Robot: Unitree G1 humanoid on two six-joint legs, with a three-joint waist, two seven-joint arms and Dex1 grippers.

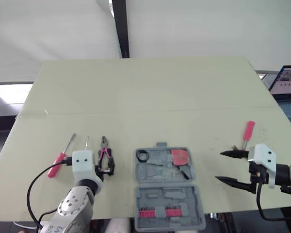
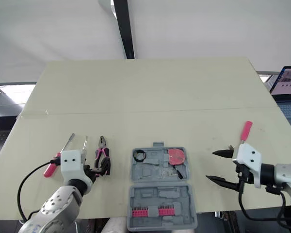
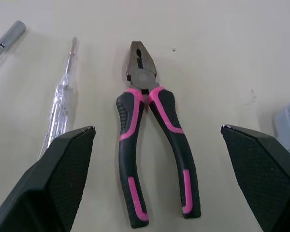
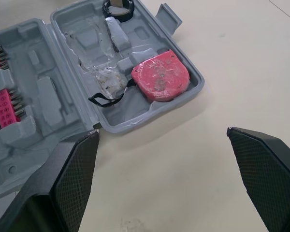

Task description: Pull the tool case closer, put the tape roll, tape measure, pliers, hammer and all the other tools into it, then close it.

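The grey tool case [image 1: 169,213] lies open near the table's front edge. A black tape roll [image 1: 142,155] and a red tape measure [image 1: 181,156] sit in its far half [image 4: 193,79], and red bits [image 4: 5,104] in its near half. Pink-and-black pliers [image 3: 150,140] lie flat on the table left of the case, and my left gripper [image 3: 157,128] stands open above them. To the right of the case my right gripper [image 1: 219,166] is open and holds nothing. Just behind it lies a red-handled hammer [image 1: 249,130], its head partly hidden.
A clear-handled tester screwdriver [image 3: 60,96] and a red-handled screwdriver [image 1: 58,162] lie left of the pliers. A laptop [image 1: 288,80] stands off the table's right edge. A black pole [image 1: 120,29] rises behind the table [image 1: 145,92].
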